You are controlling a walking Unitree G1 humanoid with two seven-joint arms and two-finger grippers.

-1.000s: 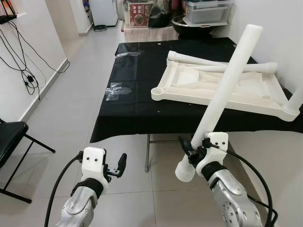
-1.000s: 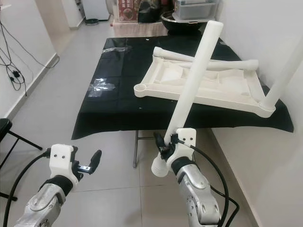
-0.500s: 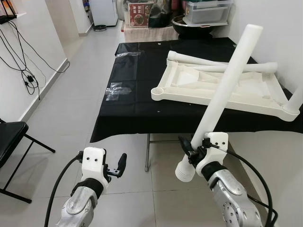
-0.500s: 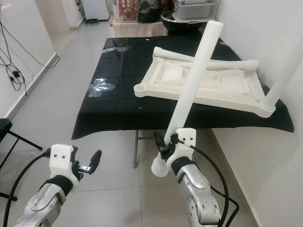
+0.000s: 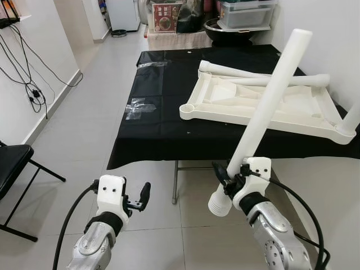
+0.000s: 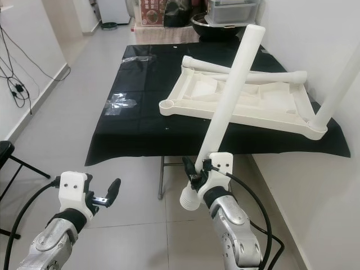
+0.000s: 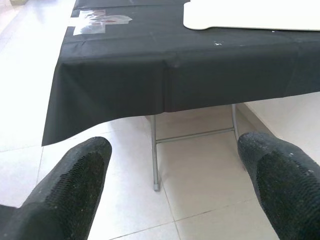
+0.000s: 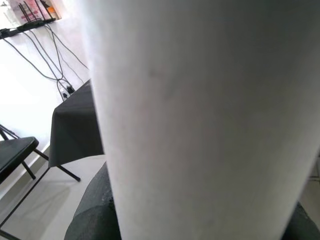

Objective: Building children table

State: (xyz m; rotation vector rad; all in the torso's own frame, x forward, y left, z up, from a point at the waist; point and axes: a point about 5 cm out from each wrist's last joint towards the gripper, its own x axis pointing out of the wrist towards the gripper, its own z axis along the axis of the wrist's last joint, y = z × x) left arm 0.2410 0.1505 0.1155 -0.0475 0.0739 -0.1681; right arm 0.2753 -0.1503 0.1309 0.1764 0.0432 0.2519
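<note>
While gripped near its flared lower end by the right gripper (image 5: 229, 181), white table leg (image 5: 269, 104) slants up and to the right, upper end high over the black cloth; lower end (image 6: 189, 199) hangs over floor tiles in front of table edge. Fingers pinching the leg from both sides, dark pads (image 8: 92, 210) just visible behind white tube in right wrist view. Leg not seated in any socket

Upside-down white children table top (image 5: 264, 107) lying on black-clothed folding table (image 5: 157, 132), toward right half, underside ribs facing up. Two legs (image 5: 264, 77) lying across top's far side, another upright leg (image 6: 337, 90) standing in near right corner socket beside wall. Empty round socket (image 5: 187, 108) at near left corner

Left gripper (image 5: 138, 201) low at front left, over floor, well apart from table, holding nothing; fingers (image 7: 80, 175) spread wide, table's metal frame (image 7: 155, 150) and cloth edge seen between them in left wrist view

Clear plastic wrap pieces (image 5: 138, 107) on cloth's left part. Black folding chair (image 5: 14, 163) at left edge, cables (image 5: 25, 62) hanging on left wall. Storage boxes (image 5: 247, 14) and dark bowl-like item (image 5: 225, 31) beyond table's far end
</note>
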